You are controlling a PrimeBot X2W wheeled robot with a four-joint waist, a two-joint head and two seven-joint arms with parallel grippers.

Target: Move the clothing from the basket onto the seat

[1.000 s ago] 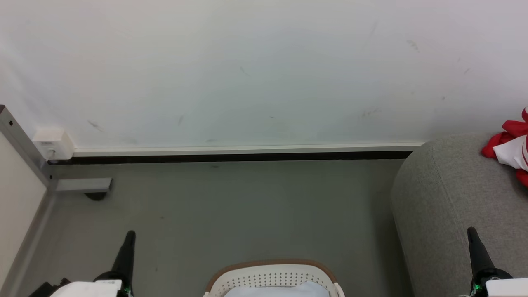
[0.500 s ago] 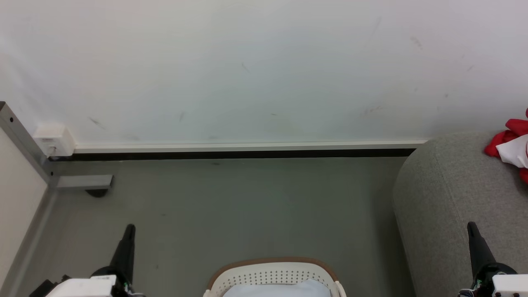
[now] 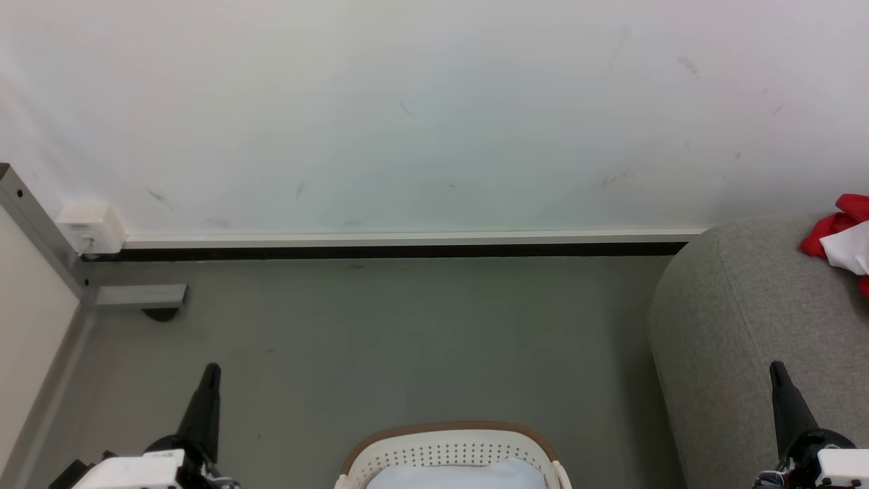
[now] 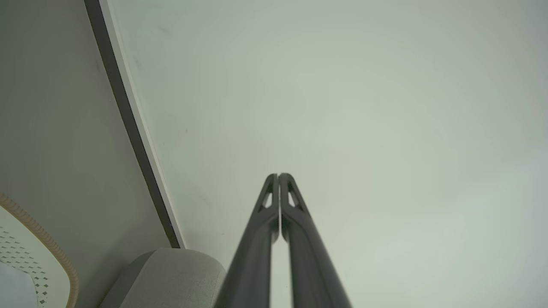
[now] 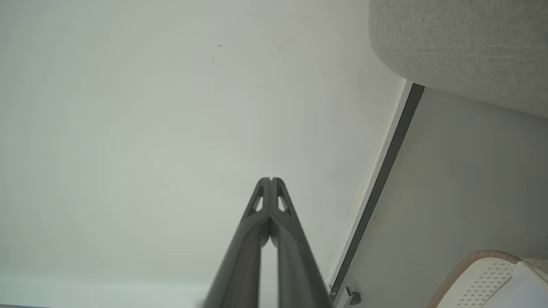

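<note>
Looking along the right hand: two long dark fingers, tips pressed tight together, with nothing held between them. Pointing at a big pale wall, far off, with a few tiny marks on it. At the foot of the wall, a long strip, part white and part dark. Next to the strip, plain grey floor. On the right, the round edge of the grey seat, soft and fuzzy. At the bottom right, a bit of the white basket, full of little holes, with a brown rim. Inside it, a pale cloth.
</note>
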